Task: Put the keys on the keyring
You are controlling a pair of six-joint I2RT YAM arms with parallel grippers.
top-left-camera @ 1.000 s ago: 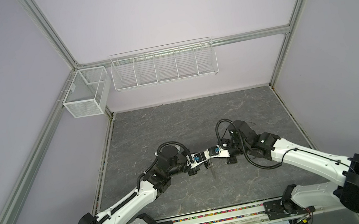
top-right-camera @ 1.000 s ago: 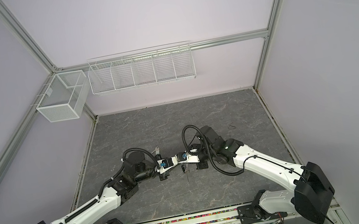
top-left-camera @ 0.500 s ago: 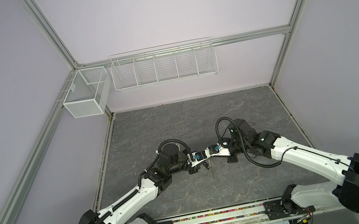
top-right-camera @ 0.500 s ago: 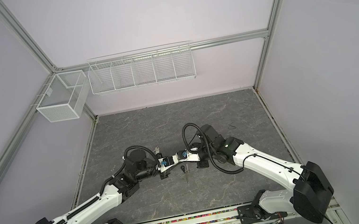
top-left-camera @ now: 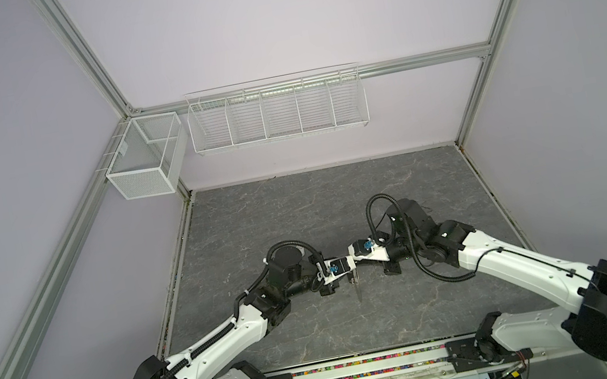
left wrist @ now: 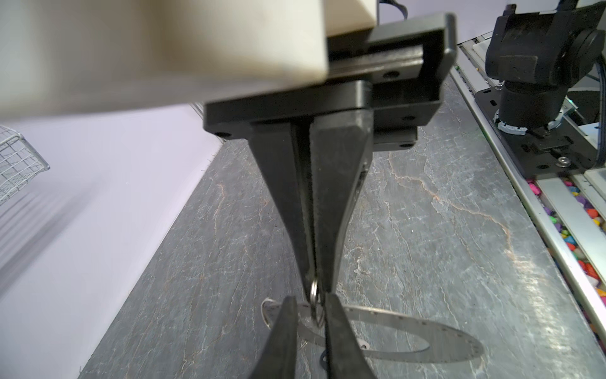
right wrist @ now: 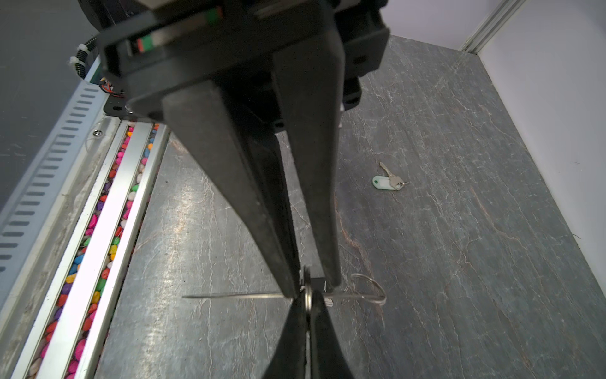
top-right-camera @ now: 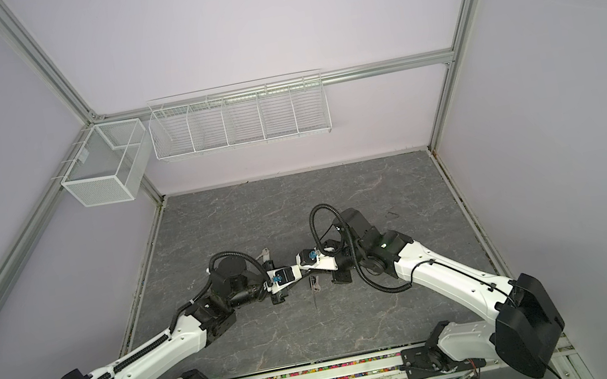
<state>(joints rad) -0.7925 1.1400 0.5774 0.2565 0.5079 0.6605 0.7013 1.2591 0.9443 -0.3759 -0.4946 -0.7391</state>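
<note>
The keyring (left wrist: pixel 410 323), a flat grey ring with small rim holes, hangs above the table and shows edge-on in the right wrist view (right wrist: pixel 229 296). My left gripper (left wrist: pixel 310 300) is shut on its band. My right gripper (right wrist: pixel 308 295) faces it tip to tip, shut on a small split ring (left wrist: pixel 314 292) at the keyring's rim. A key head (left wrist: pixel 362 344) and the end of a dark tag (left wrist: pixel 323 357) show just under the keyring, mostly hidden by my fingers. The white-tagged key (right wrist: pixel 382 182) lies on the table behind the left arm (top-right-camera: pixel 264 253).
A larger wire loop (right wrist: pixel 367 288) sits at one end of the keyring. A white wire rack (top-left-camera: pixel 275 111) and a mesh box (top-left-camera: pixel 145 163) hang on the back frame. A rail of coloured pebbles (right wrist: pixel 98 229) runs along the front edge. Walls close three sides.
The left wrist and its gripper have stayed in place. Both grips look unchanged and the right arm has barely moved.
</note>
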